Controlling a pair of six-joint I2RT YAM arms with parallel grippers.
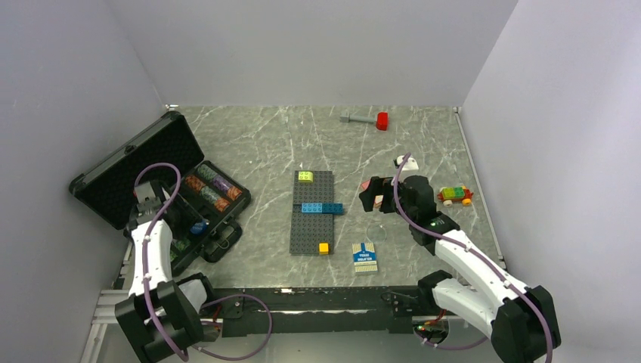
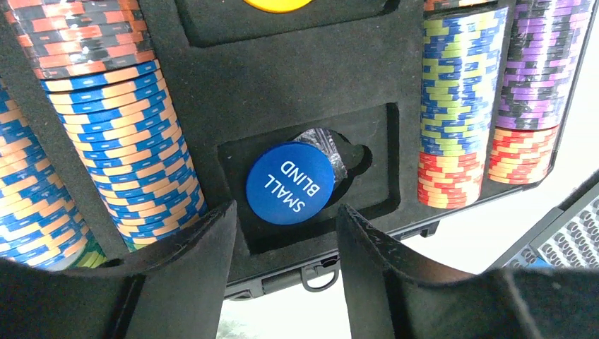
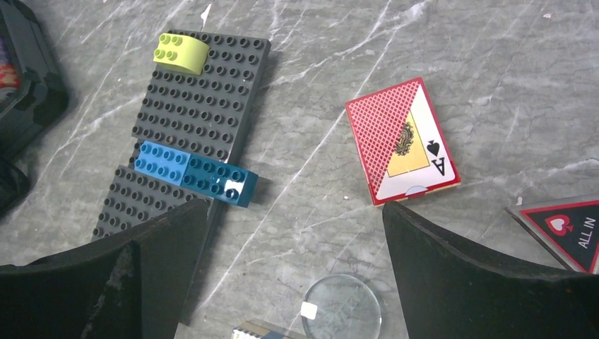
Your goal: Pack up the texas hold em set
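Observation:
The black case [image 1: 121, 178] lies open at the left, with chip stacks [image 2: 459, 85] in its slots. My left gripper [image 1: 153, 203] hangs open and empty over the foam [image 2: 282, 85]. A blue SMALL BLIND button [image 2: 290, 182] lies in a recess just beyond my left gripper [image 2: 286, 229]. The yellow button [image 2: 277, 3] shows at the top edge. My right gripper [image 3: 297, 208] is open and empty above the table. The pink-red card pack [image 3: 402, 141] and the red-triangle ALL IN button [image 3: 568, 229] lie beside it. The blue-white card pack [image 1: 365, 257] lies nearer the front.
The dark grey baseplate [image 1: 312, 219] with blue [image 3: 194, 173], yellow-green [image 3: 181, 51] and orange bricks lies mid-table. A clear disc [image 3: 342, 307] lies under my right gripper. A red-headed hammer [image 1: 370, 119] lies at the back. A toy car [image 1: 454, 195] stands at the right.

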